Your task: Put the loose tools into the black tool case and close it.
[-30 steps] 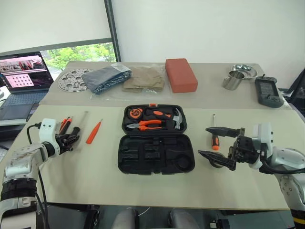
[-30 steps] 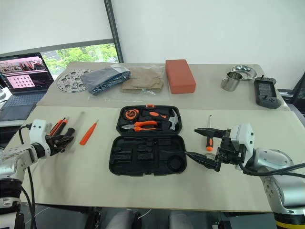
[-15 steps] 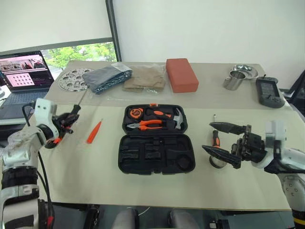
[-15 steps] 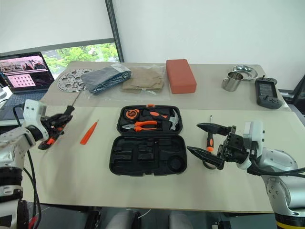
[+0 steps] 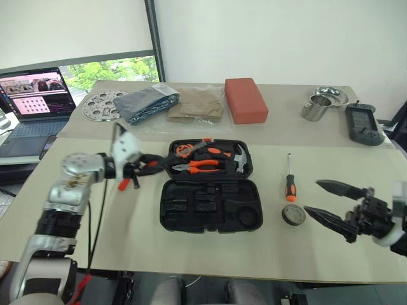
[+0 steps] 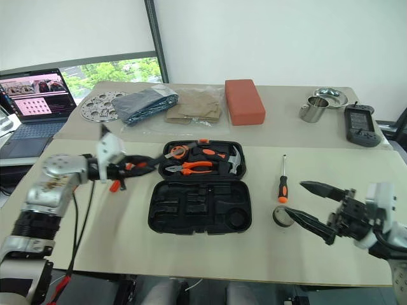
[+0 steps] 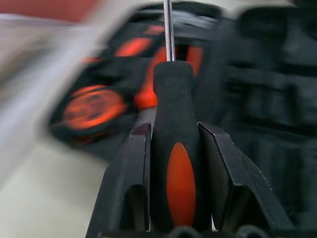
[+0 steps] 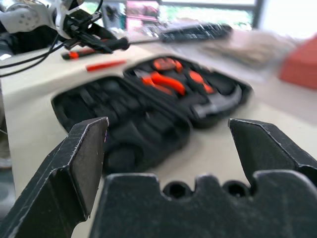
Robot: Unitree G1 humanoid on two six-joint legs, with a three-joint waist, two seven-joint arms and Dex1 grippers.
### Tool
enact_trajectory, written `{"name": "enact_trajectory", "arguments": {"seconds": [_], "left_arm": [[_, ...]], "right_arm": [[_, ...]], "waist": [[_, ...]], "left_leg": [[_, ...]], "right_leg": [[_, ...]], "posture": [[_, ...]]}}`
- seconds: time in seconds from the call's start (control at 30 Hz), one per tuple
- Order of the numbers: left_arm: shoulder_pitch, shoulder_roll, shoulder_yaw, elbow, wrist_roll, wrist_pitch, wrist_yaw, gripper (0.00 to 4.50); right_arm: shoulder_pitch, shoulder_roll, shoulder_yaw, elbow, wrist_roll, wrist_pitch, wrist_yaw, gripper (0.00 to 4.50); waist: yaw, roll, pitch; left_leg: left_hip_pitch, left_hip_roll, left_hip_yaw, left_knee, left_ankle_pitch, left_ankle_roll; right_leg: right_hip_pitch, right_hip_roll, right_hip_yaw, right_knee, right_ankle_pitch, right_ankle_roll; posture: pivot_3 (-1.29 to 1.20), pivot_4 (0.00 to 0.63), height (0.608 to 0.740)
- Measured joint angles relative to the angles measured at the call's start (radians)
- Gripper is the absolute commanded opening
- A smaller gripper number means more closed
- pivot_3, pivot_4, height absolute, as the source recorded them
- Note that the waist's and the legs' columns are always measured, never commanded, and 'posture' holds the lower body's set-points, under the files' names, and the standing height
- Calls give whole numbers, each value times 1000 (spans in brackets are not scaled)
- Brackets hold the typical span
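Left pincer (image 7: 173,163) gripped a screwdriver (image 7: 174,148) beside the open case (image 5: 210,203). Right pincer (image 5: 331,202) stood open near the tape roll (image 5: 293,215) on the table (image 5: 127,235).

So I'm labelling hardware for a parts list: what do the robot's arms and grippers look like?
Both arms are silver-grey metal with white wrist blocks. The left gripper and right gripper each have two black, pointed fingers. Black cables run along the left arm.
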Motion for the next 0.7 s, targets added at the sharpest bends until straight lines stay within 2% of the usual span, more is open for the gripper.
{"name": "enact_trajectory", "arguments": {"seconds": [0.17, 0.33, 0.7], "left_arm": [[-99, -69, -114, 47, 77, -28, -52, 963], [-143, -117, -187, 173, 157, -57, -56, 963], [-169, -120, -206, 194, 216, -72, -74, 963]], "right_arm": [[88, 24, -73, -19, 1, -6, 17, 4500], [124, 92, -123, -42, 20, -36, 7, 4500], [166, 128, -145, -130, 39, -48, -48, 4500]], "waist": [[-12, -2, 1], [-16, 1, 2], [-11, 2, 2]], "left_leg": [[-1, 1, -1, 3, 0, 0], [-1, 1, -3, 3, 0, 0], [-2, 1, -4, 8, 0, 0]], "right_leg": [[1, 7, 3, 0, 0, 0], [0, 9, 3, 2, 0, 0], [0, 8, 3, 3, 0, 0]], "posture": [[0, 150, 740], [0, 150, 740], [0, 150, 740]]}}
